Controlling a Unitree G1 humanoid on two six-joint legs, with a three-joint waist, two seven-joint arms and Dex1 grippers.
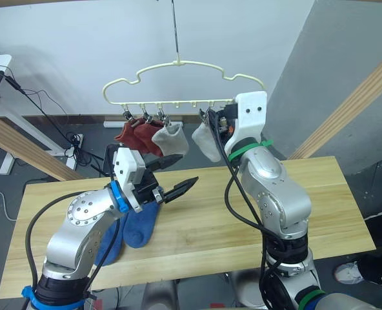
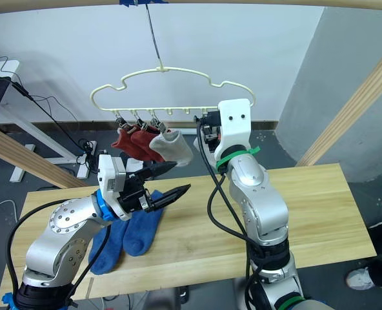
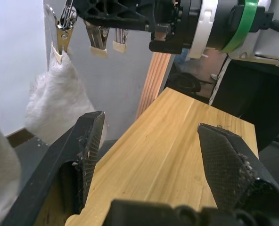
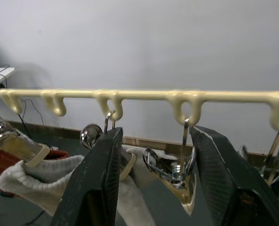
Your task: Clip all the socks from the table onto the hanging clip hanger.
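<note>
Left eye view, nearest first: the left claw [image 1: 170,175] hovers released above the wooden table [image 1: 320,213], its two black fingers spread with nothing between them. Just below and behind it, two blue socks [image 1: 139,223] lie side by side on the table, partly hidden by the arm. These are the only socks seen on the table.

Farther back and higher, the right claw [image 4: 156,188] is raised to the clip hanger [image 1: 184,64], a cream wire frame hanging by a thin hook. Its fingers stand apart, gripping nothing, on either side of one metal clip under the hanger's bottom bar. A light grey sock [image 1: 207,141] hangs from a clip right beside this claw. Further along the bar, away from the right claw and above the left one, hang a second grey sock [image 1: 170,139] and two dark red socks [image 1: 137,135], each from its own clip.

Judging by this, four of six socks are clipped. The two blue ones remain, and free clips show on the bar near the right claw.
</note>
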